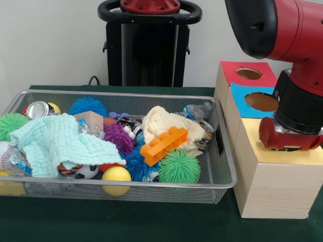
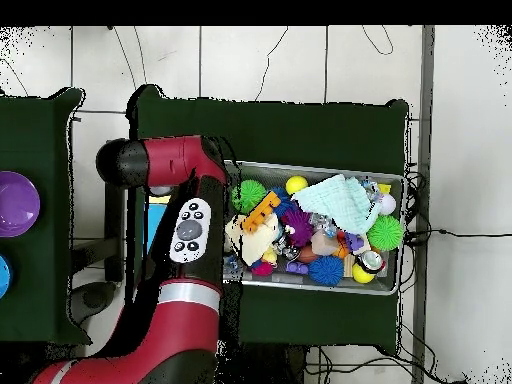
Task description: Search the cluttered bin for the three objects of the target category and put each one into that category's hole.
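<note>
The wire mesh bin (image 1: 126, 94) sits on the green table, full of toys; it also shows in the overhead view (image 2: 320, 168). No colour-printed rag shows in it. The yellow-faced wooden box (image 1: 262, 146) stands right of the bin. My gripper (image 1: 288, 143) reaches down through the yellow face's hole, and the red wrist hides the hole. What it holds, if anything, is hidden. In the overhead view the arm (image 2: 190, 230) covers the boxes.
A mint-green waffle cloth (image 1: 60, 143) and a cream knitted cloth (image 1: 161, 123) lie on the clutter, with an orange brick (image 1: 164, 143), spiky balls and cans. The blue-faced hole (image 1: 261, 102) and red-faced hole (image 1: 249, 73) lie behind the yellow box. A purple bowl (image 2: 15, 203) sits on a side table.
</note>
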You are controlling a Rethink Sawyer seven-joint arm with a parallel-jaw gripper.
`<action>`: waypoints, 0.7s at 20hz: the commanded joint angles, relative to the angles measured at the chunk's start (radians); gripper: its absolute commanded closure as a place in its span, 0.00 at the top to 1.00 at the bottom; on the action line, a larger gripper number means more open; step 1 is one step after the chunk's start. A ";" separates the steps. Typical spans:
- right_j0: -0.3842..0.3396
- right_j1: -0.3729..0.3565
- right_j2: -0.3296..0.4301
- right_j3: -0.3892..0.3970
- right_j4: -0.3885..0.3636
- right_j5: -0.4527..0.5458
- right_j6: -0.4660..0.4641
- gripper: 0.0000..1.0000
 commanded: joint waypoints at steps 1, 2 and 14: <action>-0.062 0.056 0.076 0.118 -0.008 -0.241 0.215 1.00; -0.062 0.054 0.076 0.122 -0.008 -0.244 0.215 1.00; -0.059 0.018 0.079 0.166 0.001 -0.234 0.198 1.00</action>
